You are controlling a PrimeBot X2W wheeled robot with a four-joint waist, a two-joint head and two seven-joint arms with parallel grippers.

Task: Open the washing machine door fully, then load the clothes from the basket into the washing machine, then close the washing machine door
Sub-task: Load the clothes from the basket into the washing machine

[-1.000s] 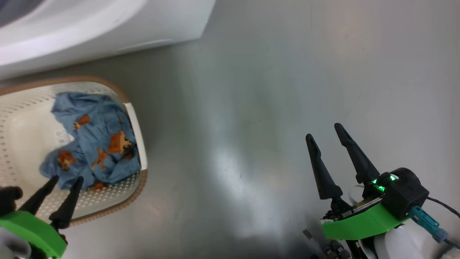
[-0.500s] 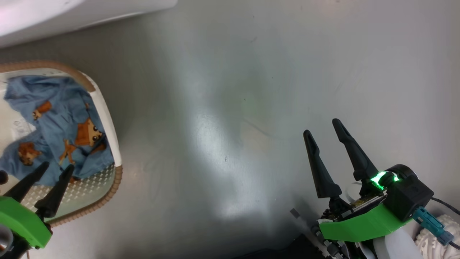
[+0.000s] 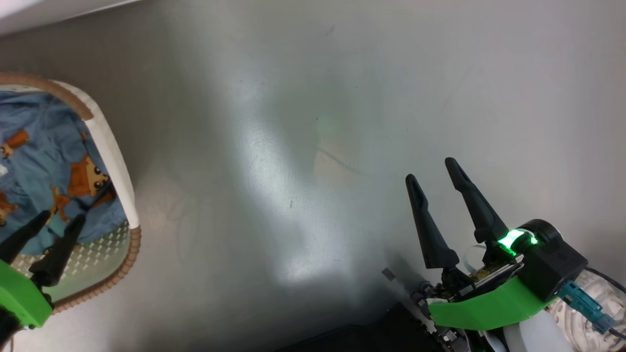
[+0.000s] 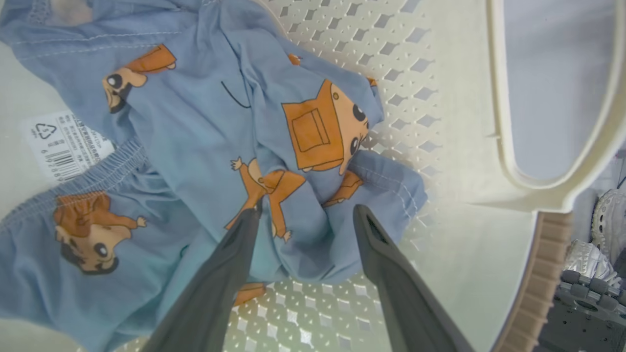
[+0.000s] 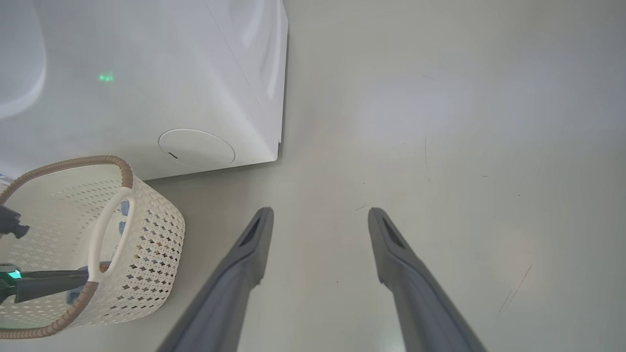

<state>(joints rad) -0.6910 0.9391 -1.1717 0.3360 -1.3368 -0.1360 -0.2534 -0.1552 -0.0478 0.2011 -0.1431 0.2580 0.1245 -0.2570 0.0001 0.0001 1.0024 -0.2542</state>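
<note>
Blue clothes (image 4: 195, 146) lie close before the left tool (image 4: 308, 209), tips wide apart — right tool (image 5: 320, 212) equally parted, empty.

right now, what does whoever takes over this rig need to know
Left gripper: open, down inside the cream perforated plastic basket with brown woven rim, tips at the light blue cartoon-print clothes, nothing gripped.
Right gripper: open, empty, over the grey floor.
The basket stands close by the front of the big white boxy washing machine.
Done: cannot tell whether the door is open.
Left: grip the clothes, load them into the machine, close the door.
</note>
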